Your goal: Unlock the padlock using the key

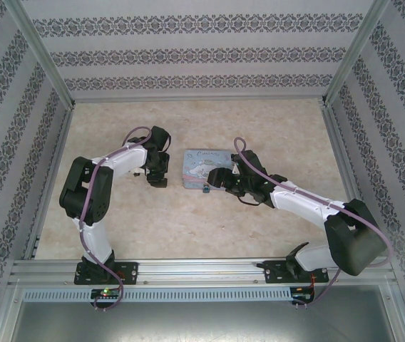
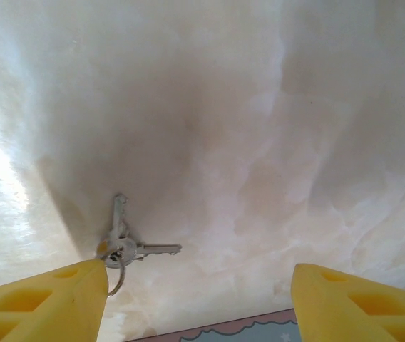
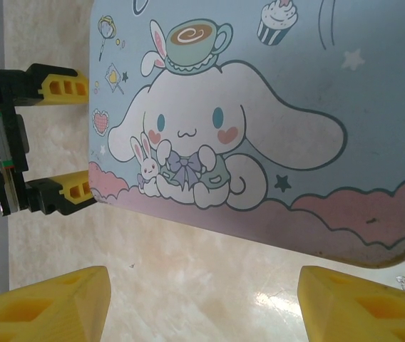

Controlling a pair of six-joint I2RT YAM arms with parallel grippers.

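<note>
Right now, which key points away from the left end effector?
The key running up the left wrist view; the other key lies crosswise.

Keys (image 2: 120,249) on table (image 2: 259,107), tool (image 2: 199,271) spread wide

**Entry 1: tin box lid** (image 3: 295,92), seen from my right wrist.
- Lettering, brand, numbers: none I can read.
- Printed signs:
  - one pink heart (image 3: 101,121) near the lid's left edge
  - one small dark star (image 3: 282,183) just above the pink cloud band
  - one pale star (image 3: 351,58) towards the upper right

**Entry 2: same lid from overhead** (image 1: 204,168).
- A faint dark scrawl runs along its far edge. It may be script, but it is too small to read.

**Entry 3: keys** (image 2: 127,246), seen from my left wrist.
- Any stamp or number on them is too blurred to read.
</note>
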